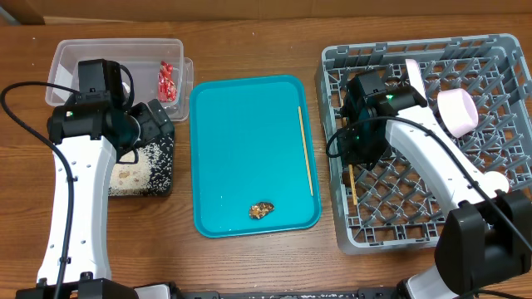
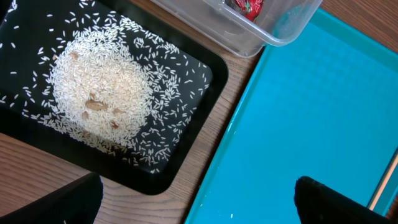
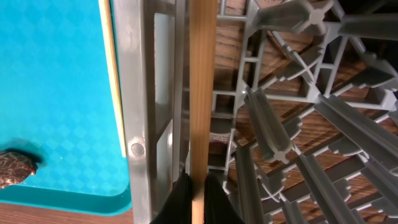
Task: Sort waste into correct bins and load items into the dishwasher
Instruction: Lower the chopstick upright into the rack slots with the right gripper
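right gripper [image 3: 198, 194] clamped on thin wooden chopstick [image 3: 200, 93], just inside left wall of grey lattice dish rack [image 3: 144, 93]. likely light, stiff, slick; mid-length hold safer. left gripper [image 2: 199, 208] spread wide, empty.

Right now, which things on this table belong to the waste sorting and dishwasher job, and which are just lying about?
Job: red wrapper, clear tub, rice, black tray, brown scrap, loose chopstick, held chopstick in right tool, pink cup, grey rack, teal tray.
Lying about: wooden table.
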Controlling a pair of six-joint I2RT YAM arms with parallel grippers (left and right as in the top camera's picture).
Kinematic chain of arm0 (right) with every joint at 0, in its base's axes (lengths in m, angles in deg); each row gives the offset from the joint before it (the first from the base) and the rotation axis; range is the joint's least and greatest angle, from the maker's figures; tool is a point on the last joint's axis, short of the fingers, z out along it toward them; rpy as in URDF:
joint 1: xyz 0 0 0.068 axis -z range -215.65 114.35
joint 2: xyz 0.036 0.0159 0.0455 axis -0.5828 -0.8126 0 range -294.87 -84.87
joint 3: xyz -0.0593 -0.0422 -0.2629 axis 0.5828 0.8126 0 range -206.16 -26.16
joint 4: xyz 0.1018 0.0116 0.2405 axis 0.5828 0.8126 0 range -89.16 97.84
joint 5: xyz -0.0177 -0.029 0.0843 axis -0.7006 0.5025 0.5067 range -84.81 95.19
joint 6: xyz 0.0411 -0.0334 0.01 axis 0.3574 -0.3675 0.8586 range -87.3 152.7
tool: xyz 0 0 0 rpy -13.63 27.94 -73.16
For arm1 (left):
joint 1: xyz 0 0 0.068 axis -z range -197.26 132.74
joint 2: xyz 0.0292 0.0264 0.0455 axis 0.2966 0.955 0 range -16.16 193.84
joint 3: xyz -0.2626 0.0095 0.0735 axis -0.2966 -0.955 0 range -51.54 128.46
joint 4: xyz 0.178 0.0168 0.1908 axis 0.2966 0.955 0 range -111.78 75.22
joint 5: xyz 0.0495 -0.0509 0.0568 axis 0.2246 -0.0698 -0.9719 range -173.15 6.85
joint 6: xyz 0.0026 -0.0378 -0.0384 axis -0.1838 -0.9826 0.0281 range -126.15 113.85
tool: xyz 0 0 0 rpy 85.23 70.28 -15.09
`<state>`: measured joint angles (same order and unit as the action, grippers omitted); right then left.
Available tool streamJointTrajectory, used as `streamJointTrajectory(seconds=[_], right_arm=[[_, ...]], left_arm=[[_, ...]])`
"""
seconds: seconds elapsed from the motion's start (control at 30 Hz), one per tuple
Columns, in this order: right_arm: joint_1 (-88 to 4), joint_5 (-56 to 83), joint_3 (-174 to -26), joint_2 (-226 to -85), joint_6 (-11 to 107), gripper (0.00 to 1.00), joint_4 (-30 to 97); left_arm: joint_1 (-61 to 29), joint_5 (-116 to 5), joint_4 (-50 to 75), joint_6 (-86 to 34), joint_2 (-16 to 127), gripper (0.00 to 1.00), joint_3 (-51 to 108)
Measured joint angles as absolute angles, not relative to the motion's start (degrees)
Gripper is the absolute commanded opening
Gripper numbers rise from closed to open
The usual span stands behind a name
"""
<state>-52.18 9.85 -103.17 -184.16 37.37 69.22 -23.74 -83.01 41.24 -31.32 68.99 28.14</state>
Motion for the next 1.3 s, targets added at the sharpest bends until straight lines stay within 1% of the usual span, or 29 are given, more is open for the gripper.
streamJointTrajectory(seconds=[0.43,0.7,1.0,1.03,1.07,1.13,1.2,1.3], right_arm=[[-52.18,9.9,-102.21,-184.79,37.37,0.04,69.03],[-52.18,9.87,-98.52,-184.81,37.37,0.04,67.45],[-52.18,9.87,-98.34,-184.81,37.34,0.05,65.55],[-52.18,9.87,-98.34,-184.81,37.34,0.11,65.55],[-52.18,9.87,-98.34,-184.81,37.52,0.23,65.57],[-52.18,9.9,-98.34,-184.81,37.41,0.43,65.55],[-52.18,9.26,-98.37,-184.81,37.54,0.49,65.25],[-51.66,8.98,-98.34,-184.84,37.21,0.5,65.31]], left_arm=[[-23.74,-83.01,41.24,-31.32,68.99,1.0,28.14],[-23.74,-83.01,41.24,-31.32,68.99,1.0,28.14],[-23.74,-83.01,41.22,-31.32,68.99,1.0,28.14],[-23.74,-83.01,41.24,-31.32,68.99,1.0,28.14],[-23.74,-83.01,41.22,-31.32,68.99,1.0,28.14],[-23.74,-83.01,41.24,-31.34,68.99,1.0,28.14],[-23.74,-83.01,41.24,-31.32,68.99,1.0,28.14],[-23.74,-83.01,41.22,-31.32,68.99,1.0,28.14]])
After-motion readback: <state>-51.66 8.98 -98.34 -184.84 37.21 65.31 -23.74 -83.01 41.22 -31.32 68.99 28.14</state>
